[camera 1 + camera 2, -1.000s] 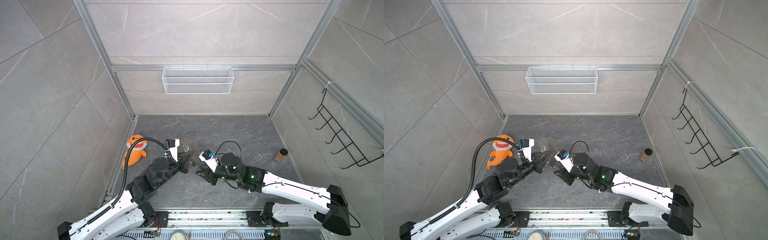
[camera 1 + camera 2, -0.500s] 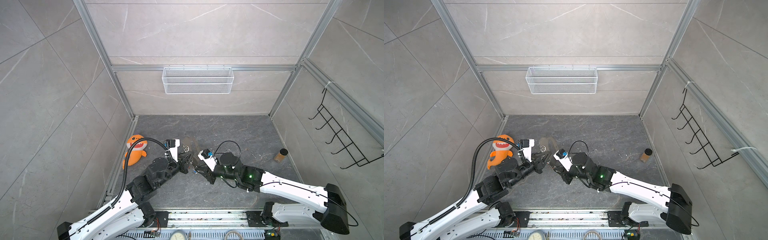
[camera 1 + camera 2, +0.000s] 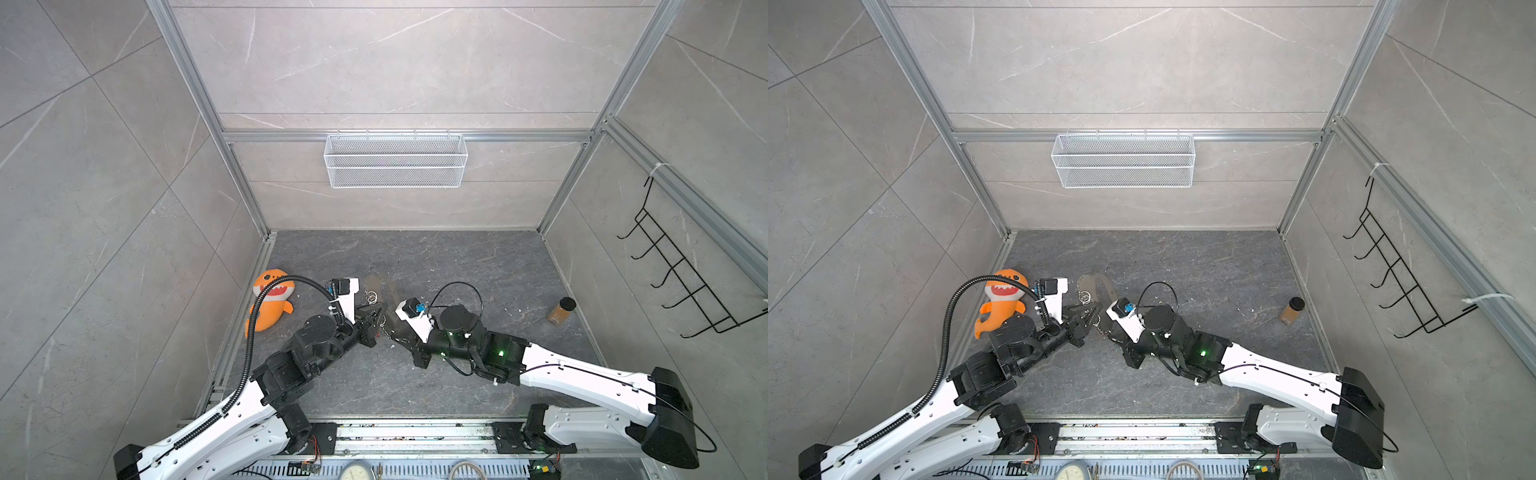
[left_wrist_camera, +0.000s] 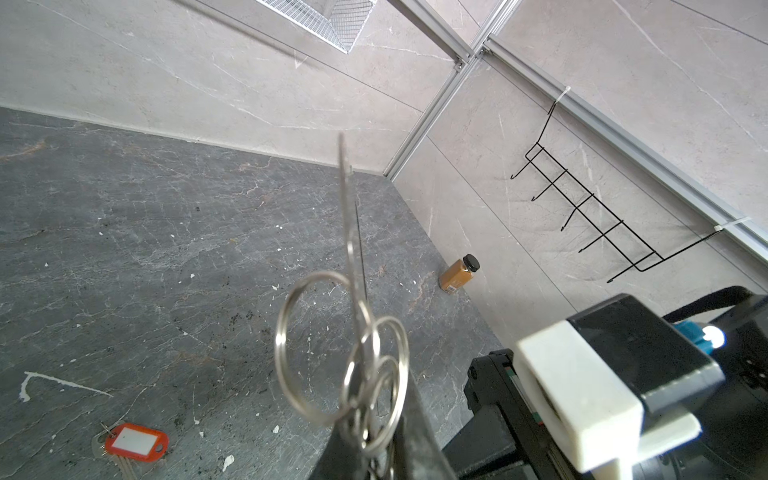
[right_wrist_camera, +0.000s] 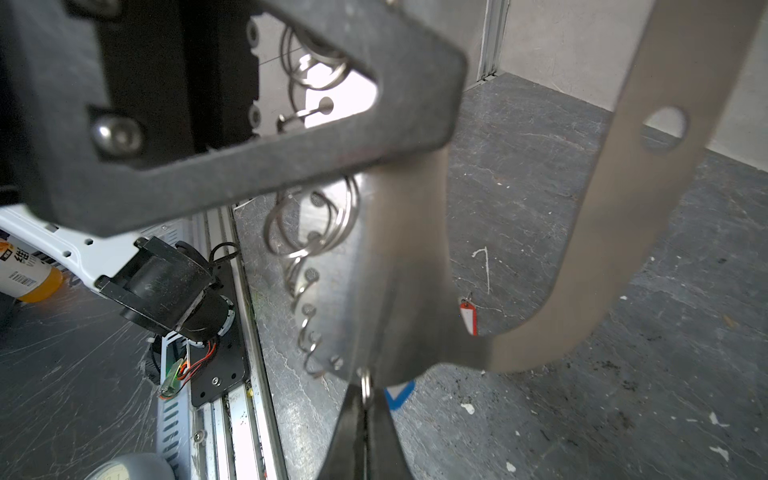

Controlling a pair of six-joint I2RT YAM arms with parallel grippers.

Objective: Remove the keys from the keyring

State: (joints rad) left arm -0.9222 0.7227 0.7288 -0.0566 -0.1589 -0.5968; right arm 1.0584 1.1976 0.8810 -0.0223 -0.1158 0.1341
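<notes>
Two claws, left claw [image 3: 380, 311] and right claw [image 5: 365, 415]; one keyring [image 4: 358, 374]; one red-tagged key [image 4: 136, 442] on the desk [image 4: 124, 249]; one orange shark toy [image 3: 272, 297]; one brown bottle [image 3: 562, 309]; one wire basket [image 3: 395, 162]; one black hook rack [image 4: 592, 195].

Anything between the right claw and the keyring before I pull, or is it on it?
Nothing visible stands between them. The right claw is shut on a small ring at the edge of the keyring, which the left claw grips by its flat metal plate. The red-tag key lies loose on the floor.
</notes>
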